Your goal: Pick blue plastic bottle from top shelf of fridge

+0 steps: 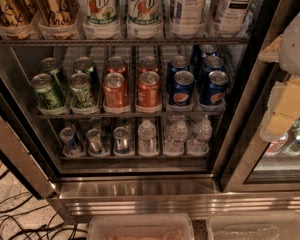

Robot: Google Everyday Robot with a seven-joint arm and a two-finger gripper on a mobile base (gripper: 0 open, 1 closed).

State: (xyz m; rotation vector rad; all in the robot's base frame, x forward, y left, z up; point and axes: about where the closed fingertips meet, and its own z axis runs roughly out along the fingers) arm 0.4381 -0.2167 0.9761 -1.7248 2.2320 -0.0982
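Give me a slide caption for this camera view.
Gripper at the right edge beside the fridge; blue plastic bottle stands untouched on the top shelf.

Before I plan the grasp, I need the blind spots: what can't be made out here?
Tea bottle: cap and top cut off by the camera view's top edge.
Top shelf: only its front rail shows.
Gripper: at the right edge beside the fridge, partly cut off there.
Rear cans: mostly hidden by those in front.
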